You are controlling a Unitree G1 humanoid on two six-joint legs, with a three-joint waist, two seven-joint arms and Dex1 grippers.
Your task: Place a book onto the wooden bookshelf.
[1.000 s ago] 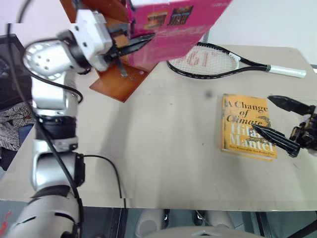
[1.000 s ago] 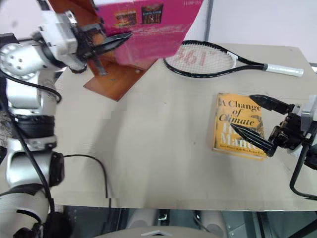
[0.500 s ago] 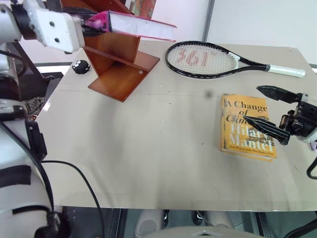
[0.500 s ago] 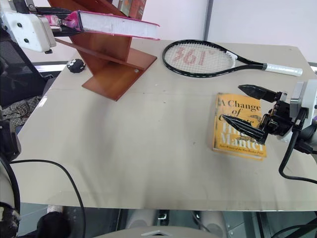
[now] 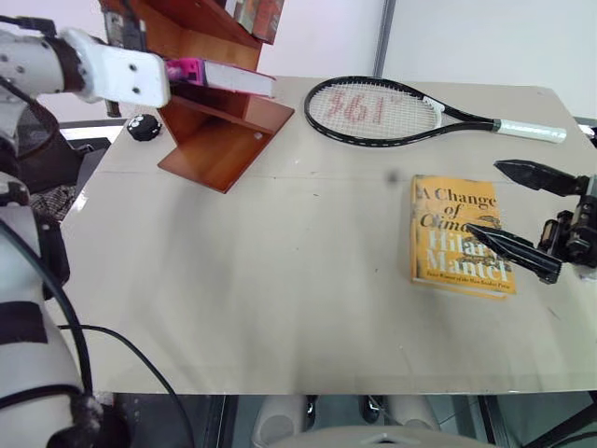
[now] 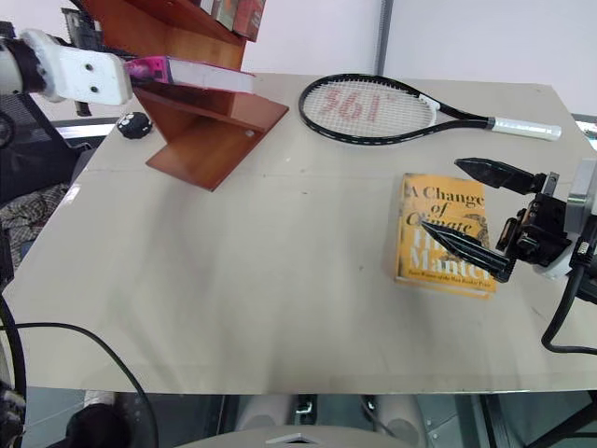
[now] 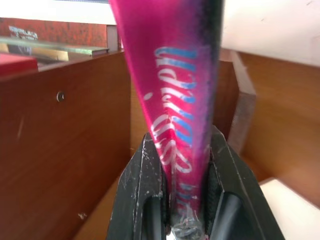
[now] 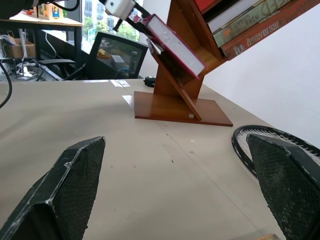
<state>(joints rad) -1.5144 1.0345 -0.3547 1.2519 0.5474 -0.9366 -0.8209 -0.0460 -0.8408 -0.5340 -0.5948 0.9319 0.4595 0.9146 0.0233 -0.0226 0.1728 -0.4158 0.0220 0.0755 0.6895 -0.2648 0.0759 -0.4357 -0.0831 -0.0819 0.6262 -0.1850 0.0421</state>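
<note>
Clamped on the pink book's [image 5: 229, 77] spine, the left gripper [image 7: 182, 200] holds it inside the wooden bookshelf [image 5: 219, 140]; its wrist view shows spine lettering. Right gripper [image 5: 522, 219] gapes wide, holding nothing, above the yellow book [image 5: 459, 238].

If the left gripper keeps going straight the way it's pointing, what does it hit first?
Probably the reddish-brown wooden bookshelf. The left gripper, shut on the thick magenta-pink book, points into a slanted compartment, so the book's far edge would likely meet the boards first; depth is unclear.
</note>
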